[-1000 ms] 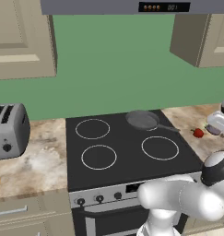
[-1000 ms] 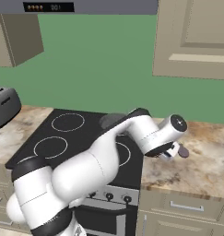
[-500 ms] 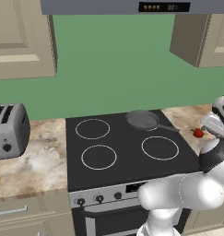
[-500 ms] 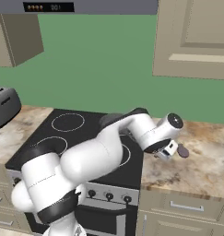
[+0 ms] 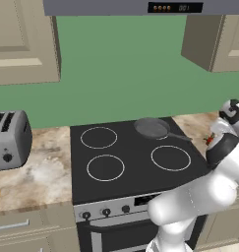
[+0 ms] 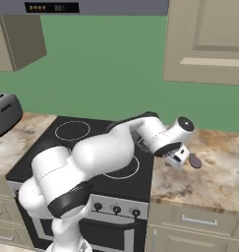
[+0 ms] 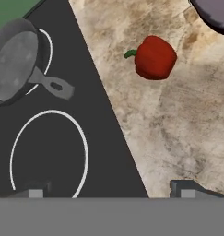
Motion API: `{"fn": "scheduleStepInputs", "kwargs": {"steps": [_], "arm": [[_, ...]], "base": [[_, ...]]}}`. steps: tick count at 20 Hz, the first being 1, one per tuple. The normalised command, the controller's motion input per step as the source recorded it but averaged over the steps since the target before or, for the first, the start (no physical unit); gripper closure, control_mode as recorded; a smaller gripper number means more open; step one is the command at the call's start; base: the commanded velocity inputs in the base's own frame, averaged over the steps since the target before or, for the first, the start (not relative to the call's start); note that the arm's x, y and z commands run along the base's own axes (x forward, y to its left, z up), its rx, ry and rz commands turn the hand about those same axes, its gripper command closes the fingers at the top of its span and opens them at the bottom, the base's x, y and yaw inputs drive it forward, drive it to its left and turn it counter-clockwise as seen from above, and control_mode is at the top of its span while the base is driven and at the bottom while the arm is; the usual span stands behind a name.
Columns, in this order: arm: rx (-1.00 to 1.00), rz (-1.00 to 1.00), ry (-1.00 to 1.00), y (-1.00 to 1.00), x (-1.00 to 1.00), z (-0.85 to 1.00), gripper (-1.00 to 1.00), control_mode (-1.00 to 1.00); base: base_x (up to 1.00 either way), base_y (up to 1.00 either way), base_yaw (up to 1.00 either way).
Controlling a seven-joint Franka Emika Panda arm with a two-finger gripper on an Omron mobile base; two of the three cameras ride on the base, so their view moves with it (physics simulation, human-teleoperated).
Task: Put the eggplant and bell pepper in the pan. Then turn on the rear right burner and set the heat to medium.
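Three camera views show a simulated kitchen with a black glass stovetop (image 5: 135, 157) set into a marbled surface (image 6: 214, 172). Nearest in the hand view, the tool (image 7: 111, 191) has its two dark tips standing wide apart at the bottom edge, one over the stovetop and one over the surface, with nothing between them. Beyond them the straight edge between black glass and stone runs diagonally up the picture, and bare stone lies open between the tool and the bell pepper (image 7: 154, 57). The pepper is bright red and roundish with a small green stem, lying on the surface well apart from the stovetop edge. At the far top corner a curved dull purple piece of the eggplant (image 7: 217, 14) shows, cut off by the frame. Across the edge, the pan (image 7: 14, 60) sits over the rear right burner (image 7: 45, 55), grey and shallow, its short dark handle pointing toward the pepper; it holds nothing.

From the right base view the eggplant's mauve end peeks out just past the tool, the pepper hidden behind the hand. From the left base view the pan, four white burner rings, a toaster (image 5: 10, 140) far to the left, and a sliver of red pepper beside the arm all appear.
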Motion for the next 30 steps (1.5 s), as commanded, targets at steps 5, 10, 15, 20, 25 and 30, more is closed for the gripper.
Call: {"fn": "scheduleStepInputs", "kwargs": {"steps": [5, 10, 15, 20, 25, 30], "arm": [[0.00, -0.01, 0.05, -0.13, 0.26, -0.06, -1.00, -1.00], [0.00, -0.01, 0.04, -0.18, 0.17, -0.12, -1.00, -1.00], [0.00, -0.02, 0.06, -0.14, 0.13, -0.10, -1.00, -1.00], [0.00, -0.04, 0.08, -0.08, 0.12, -0.07, -1.00, -1.00], [0.00, -0.04, 0.06, -0.02, 0.11, -0.07, -1.00, -1.00], [0.00, -0.04, 0.05, -0.04, 0.07, -0.11, -1.00, -1.00]], "base": [[0.00, 0.00, 0.00], [0.00, 0.00, 0.00], [0.00, 0.00, 0.00], [0.00, 0.00, 0.00], [0.00, 0.00, 0.00], [0.00, 0.00, 0.00]]}}
